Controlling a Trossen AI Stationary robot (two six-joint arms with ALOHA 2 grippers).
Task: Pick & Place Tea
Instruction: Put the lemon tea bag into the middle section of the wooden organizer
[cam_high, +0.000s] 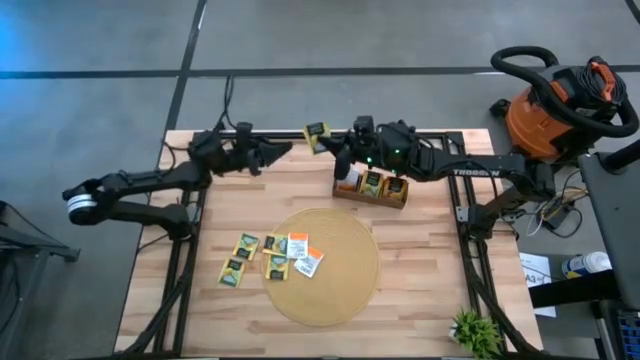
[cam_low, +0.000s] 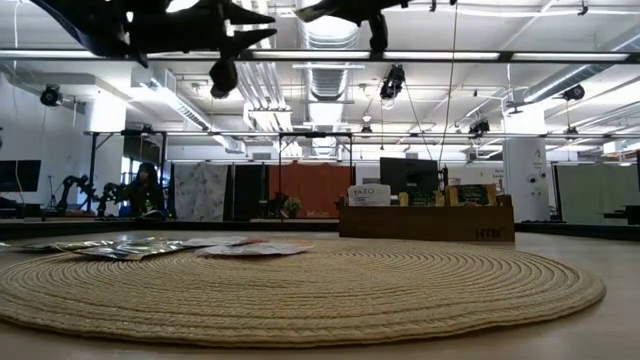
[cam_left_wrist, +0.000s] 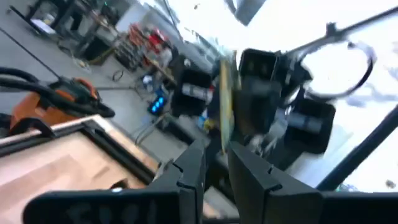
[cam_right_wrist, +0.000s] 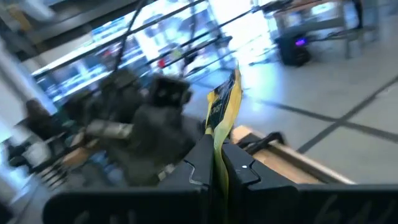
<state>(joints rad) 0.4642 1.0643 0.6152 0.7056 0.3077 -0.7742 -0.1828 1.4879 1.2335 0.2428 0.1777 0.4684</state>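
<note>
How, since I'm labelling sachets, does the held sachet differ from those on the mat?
The held sachet is up off the table, pinched in the right gripper's fingers; the mat sachets lie loose. The held sachet stands on edge; the mat sachets lie flat. Both are small square packets.

table (cam_high: 420, 300): wood | on it: round mat (cam_high: 345, 265); compartment box (cam_high: 372, 194); sachets (cam_high: 238, 260); plant (cam_high: 475, 330)
</note>
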